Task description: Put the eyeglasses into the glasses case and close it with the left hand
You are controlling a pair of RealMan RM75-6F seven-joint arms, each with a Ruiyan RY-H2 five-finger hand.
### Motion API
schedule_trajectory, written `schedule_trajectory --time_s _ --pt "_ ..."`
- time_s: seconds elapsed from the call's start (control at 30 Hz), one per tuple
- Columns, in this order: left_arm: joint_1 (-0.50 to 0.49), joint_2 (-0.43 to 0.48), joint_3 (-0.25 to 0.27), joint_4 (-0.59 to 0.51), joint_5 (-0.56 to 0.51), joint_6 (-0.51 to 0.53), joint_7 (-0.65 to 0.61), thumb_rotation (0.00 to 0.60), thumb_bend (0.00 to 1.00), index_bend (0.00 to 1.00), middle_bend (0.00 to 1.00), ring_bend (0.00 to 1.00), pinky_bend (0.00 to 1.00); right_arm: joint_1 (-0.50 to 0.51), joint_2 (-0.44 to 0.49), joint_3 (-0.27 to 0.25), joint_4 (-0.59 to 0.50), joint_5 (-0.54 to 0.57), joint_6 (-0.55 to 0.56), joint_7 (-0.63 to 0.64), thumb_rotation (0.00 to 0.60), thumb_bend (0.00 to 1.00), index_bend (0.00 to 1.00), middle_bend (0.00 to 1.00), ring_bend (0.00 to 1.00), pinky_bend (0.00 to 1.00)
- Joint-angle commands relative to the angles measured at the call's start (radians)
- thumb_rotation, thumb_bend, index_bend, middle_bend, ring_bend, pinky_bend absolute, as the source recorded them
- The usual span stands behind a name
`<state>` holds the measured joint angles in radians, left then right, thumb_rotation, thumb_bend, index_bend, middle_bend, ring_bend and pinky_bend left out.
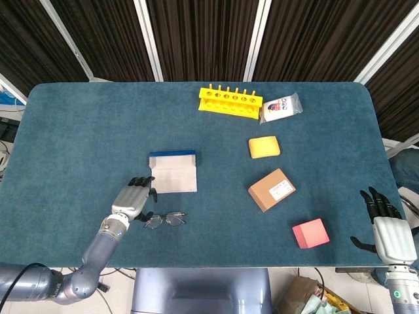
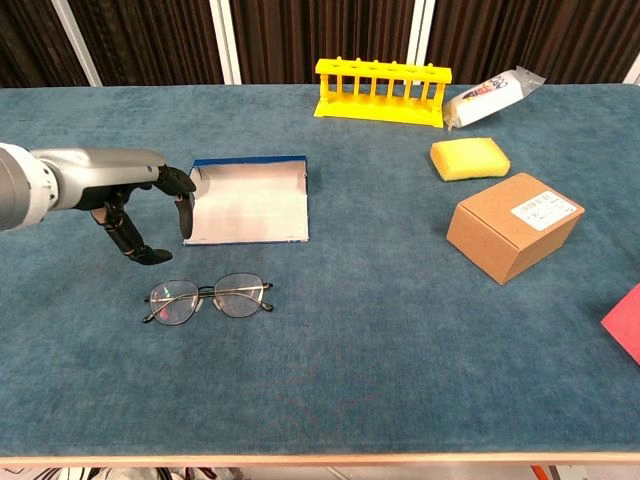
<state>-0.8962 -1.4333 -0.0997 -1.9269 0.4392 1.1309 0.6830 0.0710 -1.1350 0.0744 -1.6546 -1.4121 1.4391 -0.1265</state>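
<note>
The eyeglasses (image 2: 208, 297) lie on the table (image 2: 350, 380) just in front of the glasses case (image 2: 248, 203), which sits open. My left hand (image 2: 135, 205) hovers at the case's left front corner, above the eyeglasses' left end, fingers apart and curled downward, holding nothing. Far right of the case, past the cardboard box (image 1: 272, 190) and red block (image 1: 310, 233), my right hand (image 1: 389, 229) hovers with fingers spread, empty.
</note>
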Motion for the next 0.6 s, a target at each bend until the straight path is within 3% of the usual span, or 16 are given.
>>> schedule_trajectory --time_s 0.03,0.6 --pt "-0.014 -0.040 0.003 0.011 -0.020 0.038 0.026 0.600 0.32 0.44 0.06 0.00 0.01 0.000 0.001 0.001 -0.001 0.002 -0.001 0.001 0.600 0.14 0.07 0.01 0.10 0.23" --pt "-0.021 -0.143 0.009 0.067 -0.050 0.067 0.065 0.600 0.32 0.49 0.09 0.00 0.01 0.001 0.004 0.001 -0.002 0.004 -0.003 0.006 0.600 0.14 0.07 0.01 0.10 0.23"
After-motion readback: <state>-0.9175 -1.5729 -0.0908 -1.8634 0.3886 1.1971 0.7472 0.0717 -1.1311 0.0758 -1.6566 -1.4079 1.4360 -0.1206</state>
